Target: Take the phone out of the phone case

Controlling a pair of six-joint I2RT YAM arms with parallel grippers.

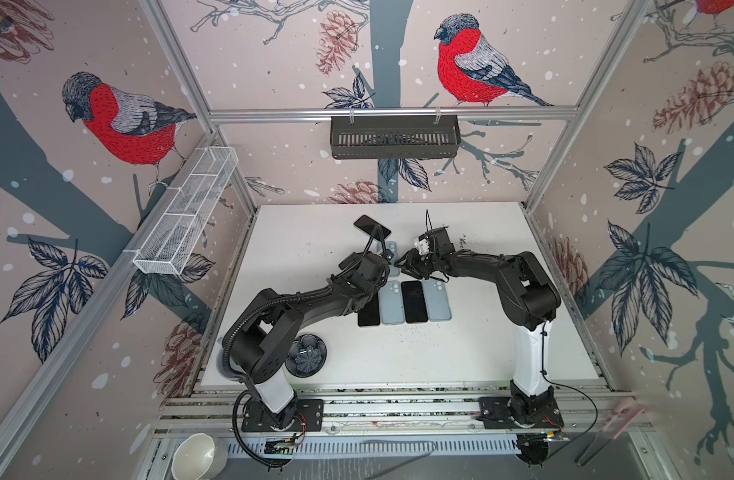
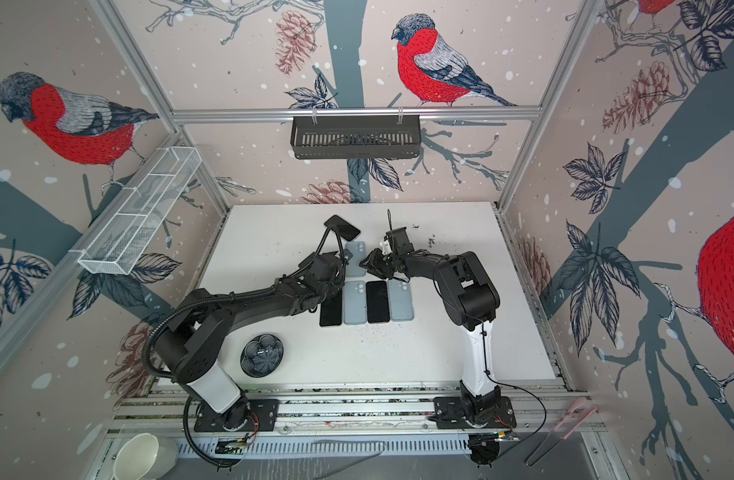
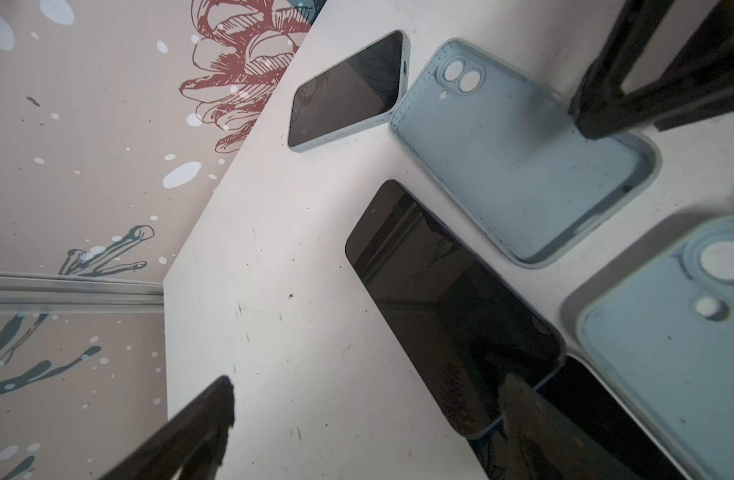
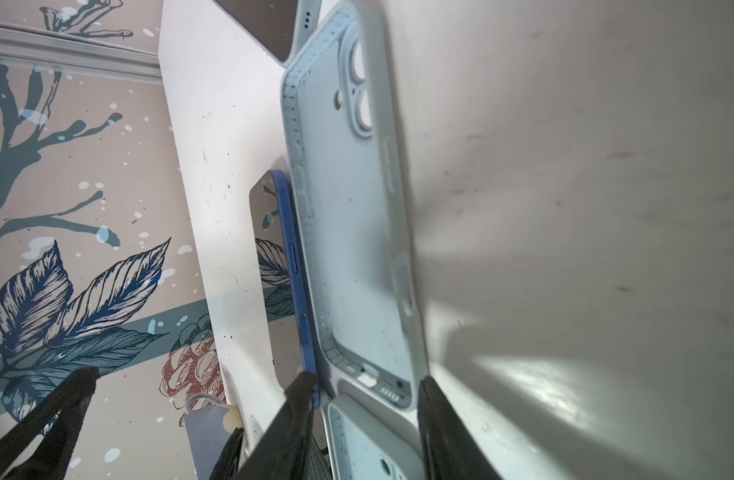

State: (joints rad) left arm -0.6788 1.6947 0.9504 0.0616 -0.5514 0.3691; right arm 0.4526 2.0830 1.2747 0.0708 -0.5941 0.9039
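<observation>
A dark-screened phone in a light-blue phone case (image 1: 371, 226) (image 3: 348, 91) lies at the back of the table. In front of it lies an empty light-blue case (image 1: 393, 257) (image 3: 523, 153) (image 4: 353, 249), inner side up. My right gripper (image 4: 367, 395) (image 1: 400, 264) is open, its jaws straddling that case's near end, one finger (image 4: 299, 399) against the blue edge of a bare phone (image 4: 290, 266) (image 3: 452, 307). My left gripper (image 3: 365, 415) is open over bare table, one finger (image 3: 519, 415) above that phone; both top views hide its tips under the wrist (image 1: 365, 270).
A row nearer the front holds a black phone (image 1: 367, 316), an empty case (image 1: 392, 305), another black phone (image 1: 414, 301) and another case (image 1: 437, 299). A dark flower-shaped dish (image 1: 306, 356) sits front left. Black (image 1: 394, 137) and white (image 1: 186, 216) baskets hang on the walls.
</observation>
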